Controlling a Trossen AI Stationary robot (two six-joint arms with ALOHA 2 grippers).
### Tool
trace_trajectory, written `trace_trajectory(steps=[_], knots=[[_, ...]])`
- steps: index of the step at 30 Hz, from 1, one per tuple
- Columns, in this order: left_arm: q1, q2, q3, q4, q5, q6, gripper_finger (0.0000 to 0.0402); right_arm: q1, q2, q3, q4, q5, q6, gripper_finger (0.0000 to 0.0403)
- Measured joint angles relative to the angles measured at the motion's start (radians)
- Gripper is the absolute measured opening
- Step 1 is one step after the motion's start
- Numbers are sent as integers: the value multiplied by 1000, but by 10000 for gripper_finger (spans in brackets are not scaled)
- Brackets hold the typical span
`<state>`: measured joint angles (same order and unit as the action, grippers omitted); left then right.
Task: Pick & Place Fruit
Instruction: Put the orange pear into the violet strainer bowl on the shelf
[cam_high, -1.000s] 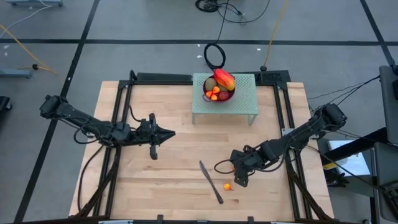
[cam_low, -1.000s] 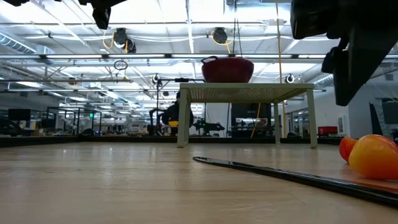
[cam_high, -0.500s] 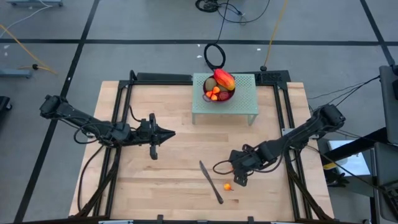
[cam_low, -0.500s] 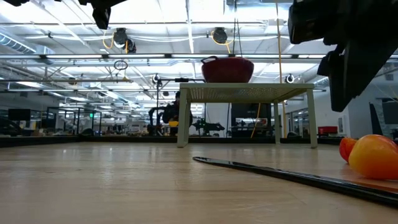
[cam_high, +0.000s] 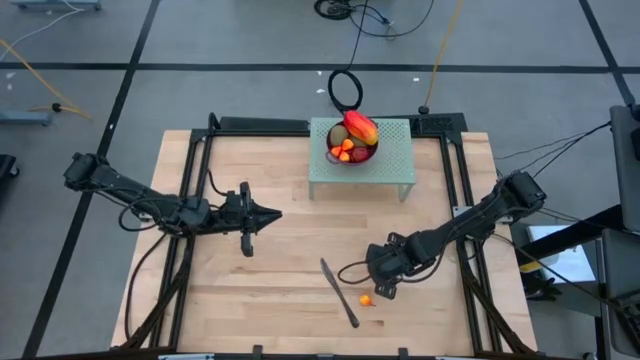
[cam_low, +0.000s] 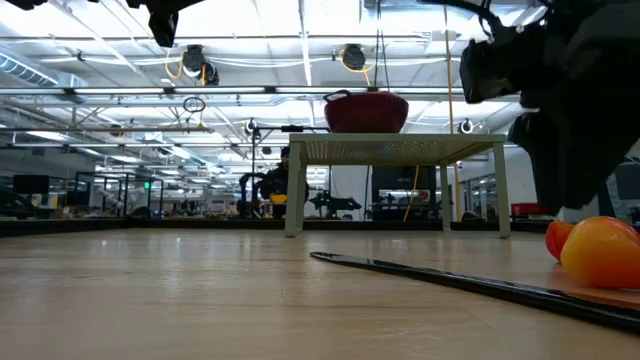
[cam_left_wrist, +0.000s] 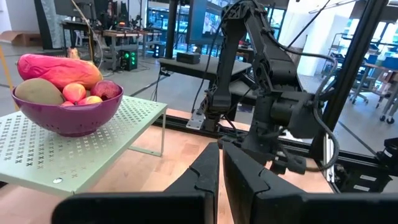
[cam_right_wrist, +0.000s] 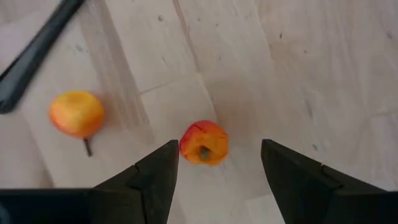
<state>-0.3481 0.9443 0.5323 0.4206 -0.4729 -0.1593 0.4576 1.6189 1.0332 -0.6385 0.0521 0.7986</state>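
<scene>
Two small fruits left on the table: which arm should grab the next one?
Right. Its gripper hangs open directly over the red-orange fruit, which sits between its fingers. The left gripper is shut and far off.

In the high view the right arm hides 1 small red fruit (cam_right_wrist: 204, 142) on the table; only the orange one (cam_high: 366, 298) shows, at 6 o'clock from that arm's tip. The low view cuts off the knife (cam_low: 470, 284) and the near fruit (cam_low: 603, 250) at its 3 o'clock edge. The bowl (cam_low: 366, 110) hides its fruit there. The right wrist view cuts off the knife at 10 o'clock.
</scene>
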Motion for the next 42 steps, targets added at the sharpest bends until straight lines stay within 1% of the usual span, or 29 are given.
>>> trace_trajectory(steps=[15, 27, 39, 42], knots=[[0, 0, 0, 0, 0, 1, 21, -7, 134, 3, 26, 6, -77, 222], [0, 0, 0, 0, 0, 7, 21, -7, 113, -1, 50, 30, -89, 222], [0, 0, 0, 0, 0, 7, 21, -7, 112, -1, 44, 27, -86, 221], [0, 0, 0, -1, 0, 7, 21, -7, 112, -1, 44, 26, -81, 216]])
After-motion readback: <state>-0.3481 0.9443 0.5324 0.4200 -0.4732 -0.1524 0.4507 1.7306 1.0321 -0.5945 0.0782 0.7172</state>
